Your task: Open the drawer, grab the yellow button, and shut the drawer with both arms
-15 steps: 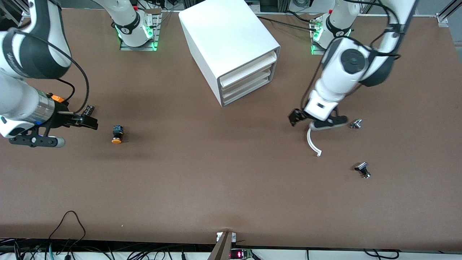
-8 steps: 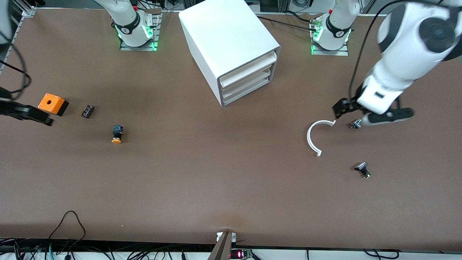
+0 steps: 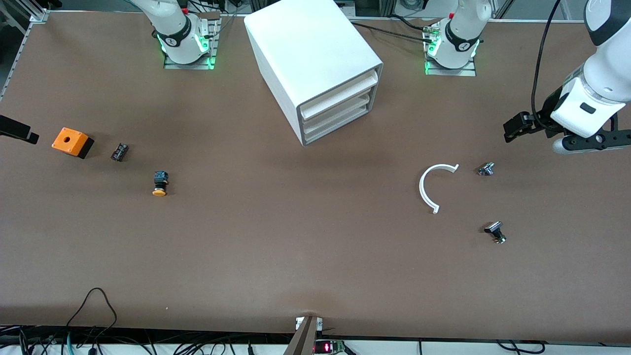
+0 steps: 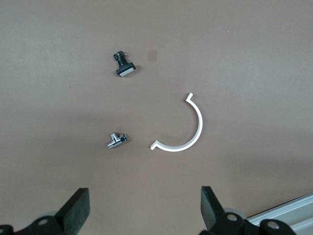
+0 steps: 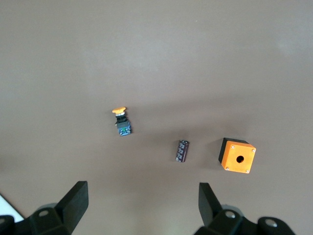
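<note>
The white cabinet (image 3: pixel 315 59) stands near the arms' bases, and its topmost drawer (image 3: pixel 340 95) is pushed in flush. The button (image 3: pixel 159 184) lies on its side on the table toward the right arm's end, orange cap toward the front camera; the right wrist view also shows the button (image 5: pixel 121 122). My right gripper (image 3: pixel 17 129) hangs open over the table's edge at that end, and its fingers (image 5: pixel 73 203) hold nothing. My left gripper (image 3: pixel 516 128) is open over bare table at the left arm's end, with empty fingers (image 4: pixel 78 208).
An orange cube (image 3: pixel 72 142) with a hole and a small black block (image 3: pixel 119 151) lie beside the button. Toward the left arm's end lie a white curved strip (image 3: pixel 428 190), a small metal fitting (image 3: pixel 486 169) and a black-and-silver part (image 3: pixel 495 231).
Both arms have swung outward to their own ends of the table. The right arm has uncovered the orange cube. The left gripper has left the white strip. Nothing on the table moved.
</note>
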`<state>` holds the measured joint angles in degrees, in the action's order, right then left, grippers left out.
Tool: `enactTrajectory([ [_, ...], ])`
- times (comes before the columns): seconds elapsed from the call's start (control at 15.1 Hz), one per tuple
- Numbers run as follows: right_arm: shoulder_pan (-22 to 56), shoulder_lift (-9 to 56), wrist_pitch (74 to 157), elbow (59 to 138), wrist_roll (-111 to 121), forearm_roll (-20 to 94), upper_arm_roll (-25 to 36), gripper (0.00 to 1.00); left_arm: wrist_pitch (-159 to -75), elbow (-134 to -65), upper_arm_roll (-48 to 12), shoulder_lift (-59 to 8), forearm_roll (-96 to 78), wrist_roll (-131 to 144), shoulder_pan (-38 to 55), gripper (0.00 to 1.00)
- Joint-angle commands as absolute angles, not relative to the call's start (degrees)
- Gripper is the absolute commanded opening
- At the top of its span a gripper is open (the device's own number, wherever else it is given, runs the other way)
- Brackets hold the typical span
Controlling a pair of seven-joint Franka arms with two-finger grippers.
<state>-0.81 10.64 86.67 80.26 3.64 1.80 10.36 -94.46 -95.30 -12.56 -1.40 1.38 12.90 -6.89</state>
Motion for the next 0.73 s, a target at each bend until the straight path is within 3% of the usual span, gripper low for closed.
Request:
enactTrajectory([
  [0.0, 1.22, 8.70, 87.27, 83.14, 3.96, 1.05, 9.58, 1.00, -91.41, -92.46, -12.57, -2.64, 2.02, 12.04, -6.33, 1.00],
  [0.2, 2.29, 8.27, 89.47, 88.66, 3.87, 0.97, 9.49, 1.00, -91.41, -92.46, -12.57, -2.72, 1.93, 11.52, -6.42, 1.00],
  [0.66, 5.27, 4.67, 91.40, 92.88, 2.13, 0.27, 9.40, 1.00, -91.58, -92.29, -12.30, -3.34, 1.76, 5.54, -7.73, 1.00],
])
